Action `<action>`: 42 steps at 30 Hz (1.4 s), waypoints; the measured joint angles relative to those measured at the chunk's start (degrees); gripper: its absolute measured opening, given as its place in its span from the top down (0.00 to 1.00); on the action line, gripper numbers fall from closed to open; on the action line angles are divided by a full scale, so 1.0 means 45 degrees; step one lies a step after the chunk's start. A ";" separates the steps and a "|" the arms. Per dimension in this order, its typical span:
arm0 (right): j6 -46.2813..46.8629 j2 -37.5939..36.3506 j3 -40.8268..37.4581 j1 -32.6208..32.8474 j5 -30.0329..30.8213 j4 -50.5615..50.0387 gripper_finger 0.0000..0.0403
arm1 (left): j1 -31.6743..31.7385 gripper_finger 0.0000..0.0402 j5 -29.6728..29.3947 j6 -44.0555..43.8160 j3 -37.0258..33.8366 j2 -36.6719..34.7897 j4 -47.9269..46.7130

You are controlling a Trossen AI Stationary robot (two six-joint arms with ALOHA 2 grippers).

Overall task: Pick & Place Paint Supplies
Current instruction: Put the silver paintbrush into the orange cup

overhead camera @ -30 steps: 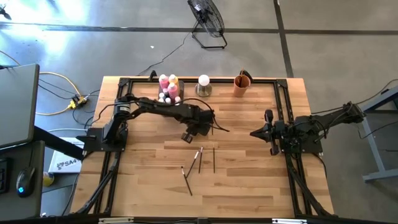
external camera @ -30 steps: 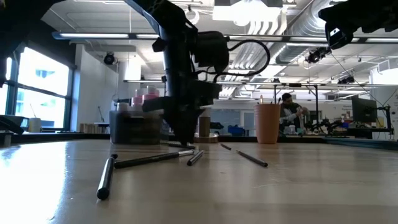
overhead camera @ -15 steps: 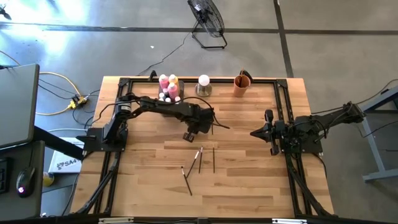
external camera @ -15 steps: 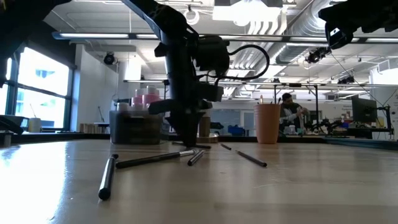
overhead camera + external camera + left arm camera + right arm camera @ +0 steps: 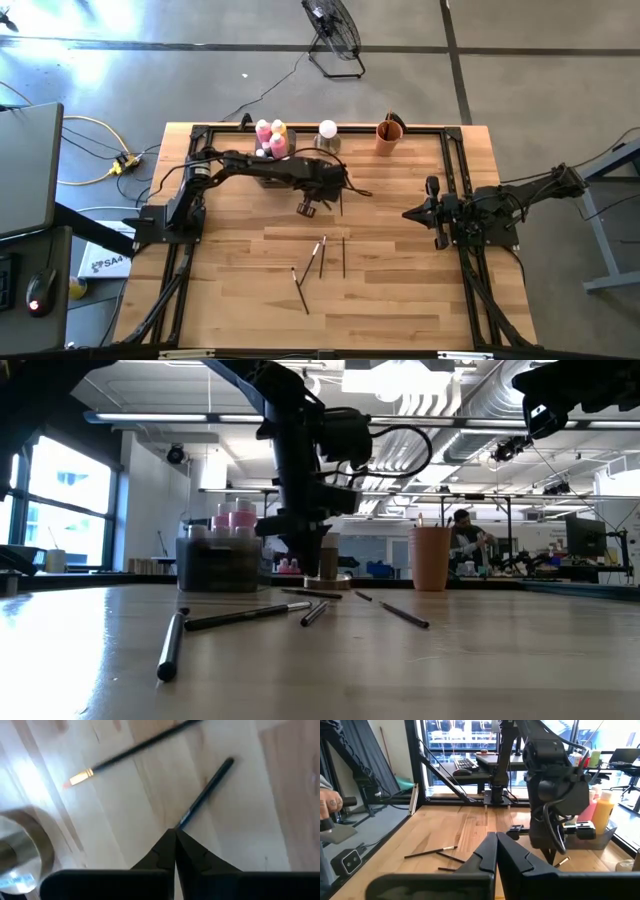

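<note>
A paintbrush (image 5: 202,794) is lying just below the left gripper (image 5: 175,834), fingers together and empty, calling next for gripping and lifting it toward the orange cup (image 5: 389,136).

Two pink bottles (image 5: 263,131) and one yellow bottle (image 5: 279,132) are standing in one grey tray (image 5: 290,148), one white ball (image 5: 327,129) and one orange cup (image 5: 388,137) are sitting nearby, and at least four paintbrushes (image 5: 245,617) are lying loose.
</note>
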 joint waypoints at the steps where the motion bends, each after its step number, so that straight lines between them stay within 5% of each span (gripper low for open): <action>1: 0.0000 0.0000 0.0000 -0.0005 0.0005 -0.0005 1.00 | 0.0037 1.00 -0.0061 0.0005 0.0000 0.0000 -0.0171; 11: 0.0044 0.0000 0.0000 -0.0002 0.0000 0.0000 1.00 | 0.0219 0.98 -0.1279 0.2480 0.0000 0.0000 0.0101; 18: 0.0641 0.0000 0.0000 -0.0002 -0.0034 -0.0173 1.00 | 0.0317 0.84 -0.1454 0.3935 0.0000 0.0063 0.0053; 24: 0.1054 0.0000 0.0000 -0.0005 -0.0044 -0.0195 1.00 | 0.0721 0.76 -0.0919 0.3978 0.0015 0.0340 0.0021; 42: 0.1034 0.0220 -0.0005 -0.0005 -0.0048 -0.0292 1.00 | 0.0804 0.75 -0.0182 0.4182 0.0015 0.0831 -0.0354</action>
